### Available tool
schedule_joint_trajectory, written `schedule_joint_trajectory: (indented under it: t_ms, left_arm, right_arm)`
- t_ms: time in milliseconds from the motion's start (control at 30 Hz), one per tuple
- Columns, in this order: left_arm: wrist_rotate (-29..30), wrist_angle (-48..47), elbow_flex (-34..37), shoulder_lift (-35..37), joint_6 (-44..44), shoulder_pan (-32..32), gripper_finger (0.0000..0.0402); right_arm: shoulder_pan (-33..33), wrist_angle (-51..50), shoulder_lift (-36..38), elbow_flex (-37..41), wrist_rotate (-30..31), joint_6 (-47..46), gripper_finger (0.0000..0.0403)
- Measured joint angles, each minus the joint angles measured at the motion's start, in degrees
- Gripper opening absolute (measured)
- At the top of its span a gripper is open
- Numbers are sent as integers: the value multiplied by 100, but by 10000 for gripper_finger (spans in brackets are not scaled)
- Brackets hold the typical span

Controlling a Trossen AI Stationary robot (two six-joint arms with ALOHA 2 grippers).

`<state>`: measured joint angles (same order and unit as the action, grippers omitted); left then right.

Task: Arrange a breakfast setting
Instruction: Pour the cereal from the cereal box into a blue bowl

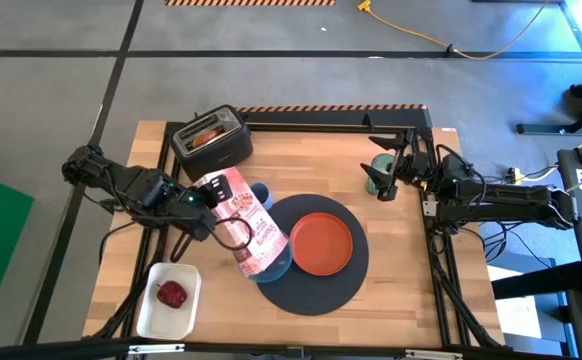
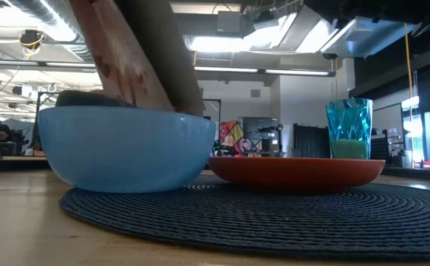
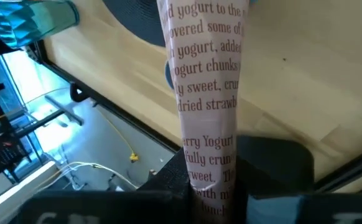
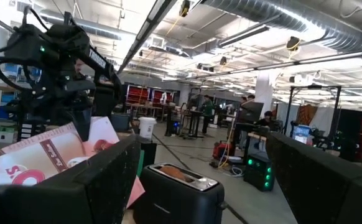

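Your left gripper (image 1: 209, 200), left of centre in the high view, has its fingers clamped on the upper end of the cereal box (image 1: 246, 222), which tilts down with its mouth over the blue bowl (image 2: 126, 148) on the dark-grey mat (image 1: 311, 290). The orange plate (image 1: 321, 243) sits beside the bowl. Your right gripper (image 1: 396, 165) waits at upper right, fingers spread wide, by the green cup (image 1: 381, 170).
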<state>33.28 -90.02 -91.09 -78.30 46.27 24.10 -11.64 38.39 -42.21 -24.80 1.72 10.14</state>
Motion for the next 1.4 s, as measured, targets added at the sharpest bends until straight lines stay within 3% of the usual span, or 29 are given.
schedule_joint_trajectory:
  t_ms: [300, 533, 700, 833, 1167, 1400]
  left_arm:
    - [-27, 3, -7, 101, -210, 3, 41]
    - [-100, -6, -13, 216, -242, 2, 41]
    - [-477, -8, -12, 259, -383, 2, 41]
    - [-667, 3, -12, 272, -395, 2, 41]
    - [-684, 2, -11, 273, -421, -17, 41]
    - [-541, 0, -11, 296, -635, -386, 41]
  right_arm:
    - [0, 67, -409, -166, -185, -7, 335]
    - [2, 538, -1013, -186, -946, -404, 335]
    - [131, 706, -1660, -485, -1507, -685, 335]
    - [543, 313, -2151, -833, -1313, -420, 335]
    - [1530, -415, -2982, -1562, -186, 483, 335]
    - [1835, -417, -3582, -2025, -134, 491, 335]
